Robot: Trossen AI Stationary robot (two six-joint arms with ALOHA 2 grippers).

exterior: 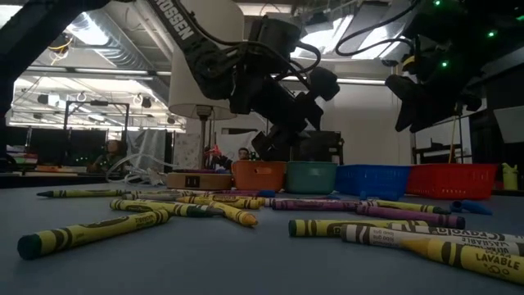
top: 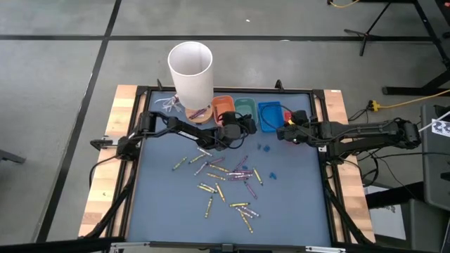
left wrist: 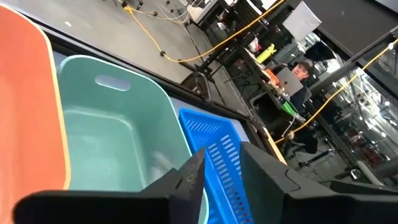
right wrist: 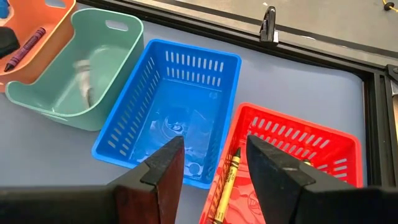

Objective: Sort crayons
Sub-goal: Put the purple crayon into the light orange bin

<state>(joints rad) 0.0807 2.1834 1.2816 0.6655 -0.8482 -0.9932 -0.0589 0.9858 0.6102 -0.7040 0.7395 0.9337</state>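
Across the high view's centre lie the crayons (top: 223, 179): light, stiff, brittle, apt to roll; pinch one mid-length. Left gripper (top: 242, 126) parted above the teal tray (top: 245, 107); right gripper (right wrist: 210, 163) apart, empty.

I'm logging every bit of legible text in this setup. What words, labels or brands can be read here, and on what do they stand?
"ROSSEN", cut off at its start: on the dark robot arm in the low view.
"LAVABLE": on a yellow crayon at the front of the table.
"WASHABLE", only just readable: on the crayon behind it.
Wrapper print on the crayon in the red basket: too small to read.
Other crayon wrappers: blurred.
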